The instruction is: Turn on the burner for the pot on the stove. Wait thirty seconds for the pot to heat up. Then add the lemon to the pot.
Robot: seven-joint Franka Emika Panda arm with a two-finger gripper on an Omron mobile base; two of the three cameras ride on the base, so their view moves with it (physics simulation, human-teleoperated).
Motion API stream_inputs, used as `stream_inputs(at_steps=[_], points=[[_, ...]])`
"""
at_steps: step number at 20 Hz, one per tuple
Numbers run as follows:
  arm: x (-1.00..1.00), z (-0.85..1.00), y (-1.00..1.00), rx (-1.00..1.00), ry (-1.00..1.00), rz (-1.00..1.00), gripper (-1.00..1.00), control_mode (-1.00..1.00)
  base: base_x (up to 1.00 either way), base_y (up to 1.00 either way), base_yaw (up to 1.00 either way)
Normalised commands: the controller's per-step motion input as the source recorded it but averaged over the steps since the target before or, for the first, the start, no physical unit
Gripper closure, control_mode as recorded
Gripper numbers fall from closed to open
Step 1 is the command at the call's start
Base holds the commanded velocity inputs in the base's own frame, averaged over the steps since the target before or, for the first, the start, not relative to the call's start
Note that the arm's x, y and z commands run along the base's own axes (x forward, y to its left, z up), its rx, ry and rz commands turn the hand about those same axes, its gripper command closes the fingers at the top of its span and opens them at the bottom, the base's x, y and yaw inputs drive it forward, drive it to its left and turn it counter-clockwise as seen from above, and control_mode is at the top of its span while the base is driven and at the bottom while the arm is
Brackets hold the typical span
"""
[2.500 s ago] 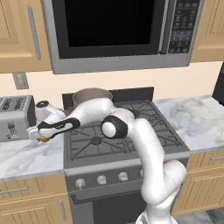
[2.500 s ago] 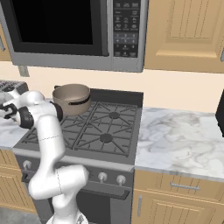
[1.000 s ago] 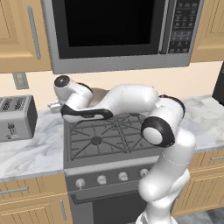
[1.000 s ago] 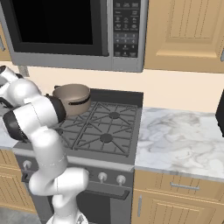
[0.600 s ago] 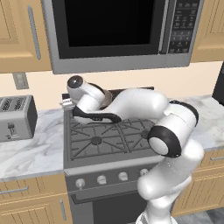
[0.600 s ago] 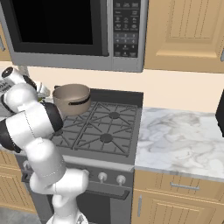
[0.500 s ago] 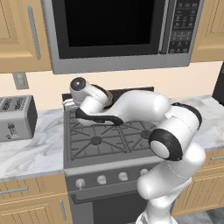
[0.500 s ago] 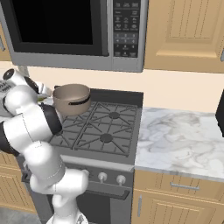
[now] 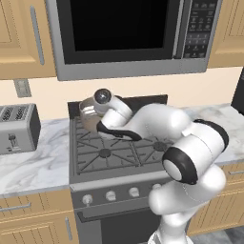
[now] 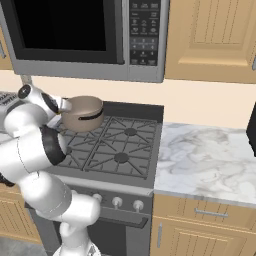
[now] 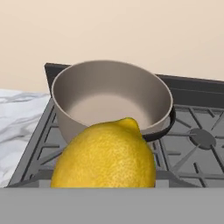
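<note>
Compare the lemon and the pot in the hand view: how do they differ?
The lemon is bright yellow; the pot is taupe-brown with a pale inside. The lemon is solid and dimpled; the pot is open, smooth and empty. The lemon is near the camera; the pot sits behind on the stove. Both are rounded.

Right base view. The pot [image 10: 83, 114] stands on the rear left burner position of the stove [image 10: 112, 150], its black handle on the side facing the camera. The white arm [image 10: 31, 145] rises at lower left and bends toward the pot; its wrist lies just left of the pot's wall, and the end effector cannot be made out. Silver knobs [image 10: 117, 202] line the stove front. A marble tabletop [image 10: 210, 160] adjoins the stove on the right. A microwave [image 10: 85, 35] hangs above, with a wooden cabinet [image 10: 212, 40] beside it.
</note>
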Motion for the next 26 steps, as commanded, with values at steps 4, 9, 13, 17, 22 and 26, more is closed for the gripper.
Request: stream_inputs(at_steps=[4, 9, 13, 17, 22, 26], points=[[0.44, 0.36, -0.17, 0.0, 0.0, 0.0, 1.0, -1.0, 0.0, 0.0, 0.0], [0.22, 0.02, -0.03, 0.0, 0.0, 0.0, 1.0, -1.0, 0.0, 0.0, 0.0], [0.1, -0.05, -0.01, 0.0, -0.02, 0.0, 1.0, -1.0, 0.0, 0.0, 0.0], [0.02, -0.18, 0.0, -0.02, -0.1, 0.0, 1.0, -1.0, 0.0, 0.0, 0.0], [0.15, -0.15, -0.01, -0.01, -0.08, 0.0, 1.0, -1.0, 0.0, 0.0, 0.0], [0.45, -0.01, 0.0, 0.0, 0.0, 0.0, 1.0, -1.0, 0.0, 0.0, 0.0]])
